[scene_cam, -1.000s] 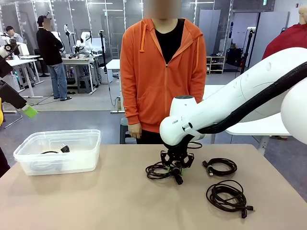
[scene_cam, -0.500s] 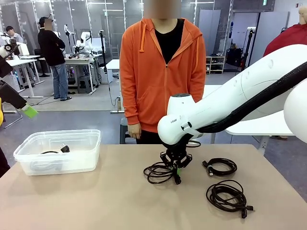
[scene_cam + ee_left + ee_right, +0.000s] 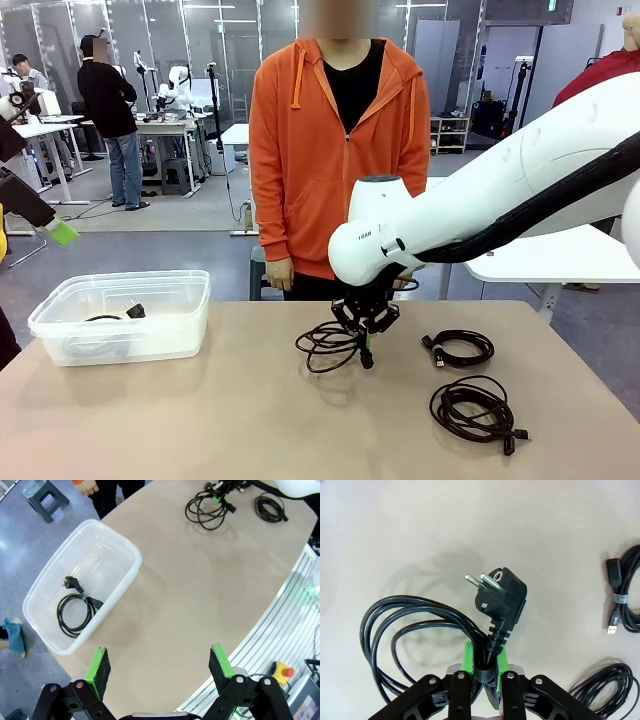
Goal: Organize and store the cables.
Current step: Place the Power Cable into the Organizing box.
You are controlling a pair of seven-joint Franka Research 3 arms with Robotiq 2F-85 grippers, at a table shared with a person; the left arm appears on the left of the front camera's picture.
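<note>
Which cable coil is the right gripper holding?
The mid-table coil, pinched in the right gripper beside its plug; the USB coil and the larger coil lie free; the fourth coil sits in the clear bin.

Glossy blk cables (image 3: 505, 592); clear plastic bin (image 3: 150, 340); matt table (image 3: 220, 420)

It is a robotics lab: a large hall with glass partitions (image 3: 150, 40), a grey floor (image 3: 170, 245), white desks (image 3: 165, 124) carrying equipment, and a red emergency button (image 3: 283, 670).
</note>
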